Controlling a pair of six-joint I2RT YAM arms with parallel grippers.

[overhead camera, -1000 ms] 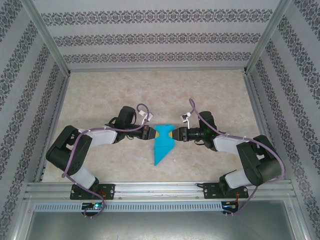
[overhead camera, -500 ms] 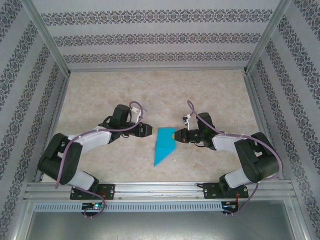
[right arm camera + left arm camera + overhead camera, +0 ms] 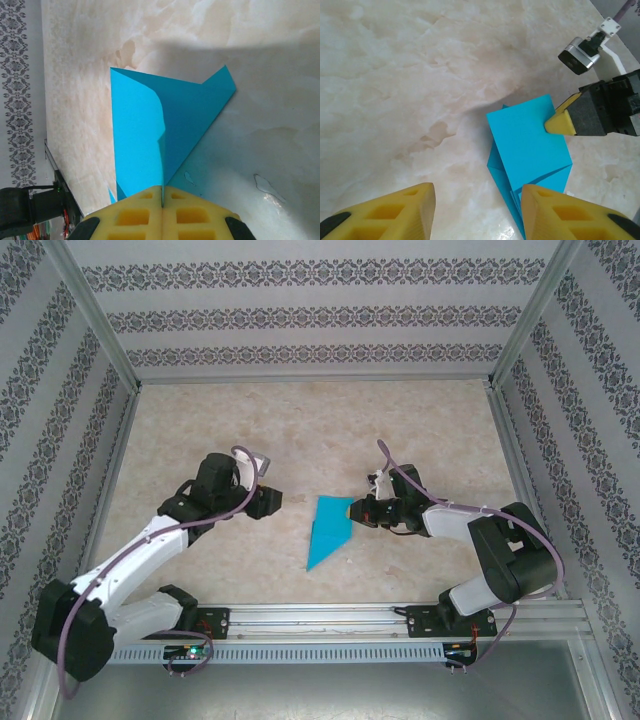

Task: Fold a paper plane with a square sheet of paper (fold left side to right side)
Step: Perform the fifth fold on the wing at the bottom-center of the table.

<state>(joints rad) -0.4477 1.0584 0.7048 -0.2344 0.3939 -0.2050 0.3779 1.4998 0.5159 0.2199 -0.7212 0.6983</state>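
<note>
Right gripper (image 3: pixel 350 510) is pressed together, pinching the plane (image 3: pixel 328 530) at its wide end. In the right wrist view the pads (image 3: pixel 175 200) meet with no gap. The blue edge runs straight into the seam, and the top layer curls up off the layer below as it reaches the right gripper (image 3: pixel 162 192). The plane (image 3: pixel 150 130) is dead ahead of those tips, touching, fanning away from them.

Left gripper (image 3: pixel 272 502) is spread, nothing between its fingers. In the left wrist view both yellow fingers (image 3: pixel 420 192) sit low, with bare table (image 3: pixel 395 75) in the gap. The plane (image 3: pixel 527 150) lies ahead of the left gripper (image 3: pixel 477 197) and off toward its right finger, apart from it, no contact. The right gripper (image 3: pixel 555 122) shows beyond, its tip on the wide end's far edge.

Long axis, from overhead: it runs from the wide end, level with both grippers, to the pointed tip toward the arm bases, the tip leaning slightly left. The grippers face each other roughly square to that axis, one on each side.

Nearer arm: right, in contact. The left is near, with a clear gap.

Judgement: the fold carries the left side over to the right, so the edge to take faces the left gripper. The left probably has to go forward and a little right to reach it, with the right pinch as anchor. Risk: the pinched layer is lifted, so the plane may pivot about that grip.
</note>
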